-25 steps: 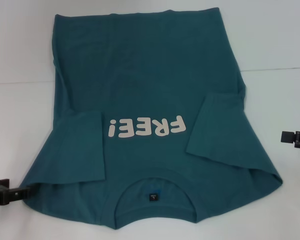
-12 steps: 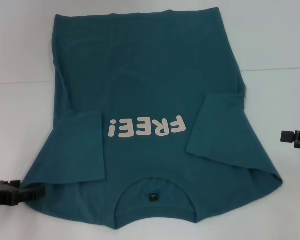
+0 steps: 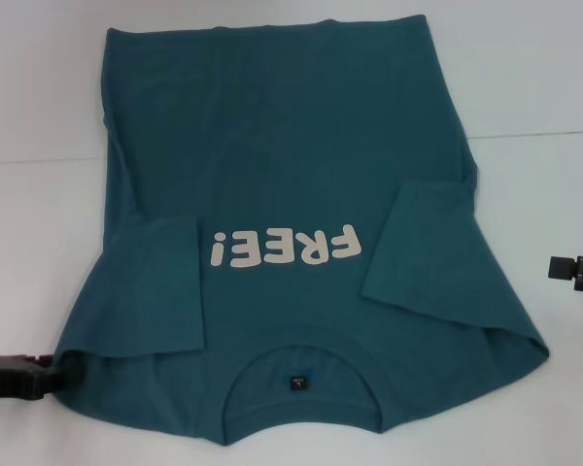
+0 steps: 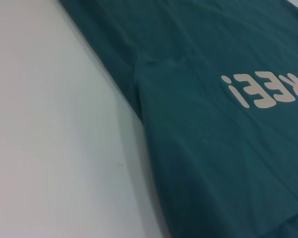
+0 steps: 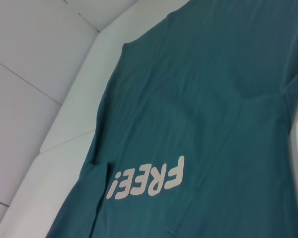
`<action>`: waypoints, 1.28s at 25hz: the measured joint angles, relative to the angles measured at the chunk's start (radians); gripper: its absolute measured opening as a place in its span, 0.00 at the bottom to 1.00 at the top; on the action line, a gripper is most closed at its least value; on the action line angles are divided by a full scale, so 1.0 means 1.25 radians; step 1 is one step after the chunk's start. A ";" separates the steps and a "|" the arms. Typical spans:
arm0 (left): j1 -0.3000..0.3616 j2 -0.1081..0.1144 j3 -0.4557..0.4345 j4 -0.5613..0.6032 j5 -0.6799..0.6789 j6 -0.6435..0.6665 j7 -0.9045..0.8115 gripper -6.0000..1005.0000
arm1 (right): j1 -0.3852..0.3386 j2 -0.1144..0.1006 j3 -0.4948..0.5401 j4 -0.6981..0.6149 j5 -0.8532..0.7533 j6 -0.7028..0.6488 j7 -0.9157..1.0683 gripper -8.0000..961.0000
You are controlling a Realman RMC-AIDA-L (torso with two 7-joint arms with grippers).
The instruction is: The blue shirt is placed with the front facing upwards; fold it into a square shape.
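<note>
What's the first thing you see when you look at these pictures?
A big blue shirt fills the middle of the white table, front side up, with both short sleeves folded inward. Pale letters spelling FREE! sit across its chest, upside down from the robot's head. The left hand pokes in at the shirt's near left corner, and the right hand waits off its right side.

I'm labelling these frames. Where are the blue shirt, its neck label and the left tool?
blue shirt [image 3: 282, 136]: head view, plain body cloth beyond the print.
neck label [image 3: 298, 382]: head view, dark tag inside the collar.
left tool [image 3: 41, 377]: head view, tip at the shirt's shoulder corner.
</note>
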State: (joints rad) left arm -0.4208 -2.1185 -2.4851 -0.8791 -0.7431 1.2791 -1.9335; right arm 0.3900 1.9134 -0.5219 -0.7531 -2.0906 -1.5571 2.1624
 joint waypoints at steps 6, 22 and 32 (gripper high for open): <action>0.008 -0.005 0.000 -0.015 0.004 0.019 -0.011 0.50 | -0.001 -0.001 0.000 0.000 0.000 -0.002 0.001 0.95; 0.032 -0.028 -0.008 -0.098 -0.009 0.078 -0.021 0.04 | -0.005 -0.002 0.001 0.000 0.000 -0.008 0.020 0.94; 0.030 -0.035 -0.049 -0.149 -0.029 0.164 -0.047 0.04 | 0.075 -0.090 -0.007 -0.009 -0.139 -0.099 0.235 0.94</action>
State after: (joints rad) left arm -0.3839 -2.1617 -2.5457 -1.0652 -0.7798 1.4840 -1.9923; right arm 0.4834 1.8006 -0.5302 -0.7639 -2.2649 -1.6806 2.4565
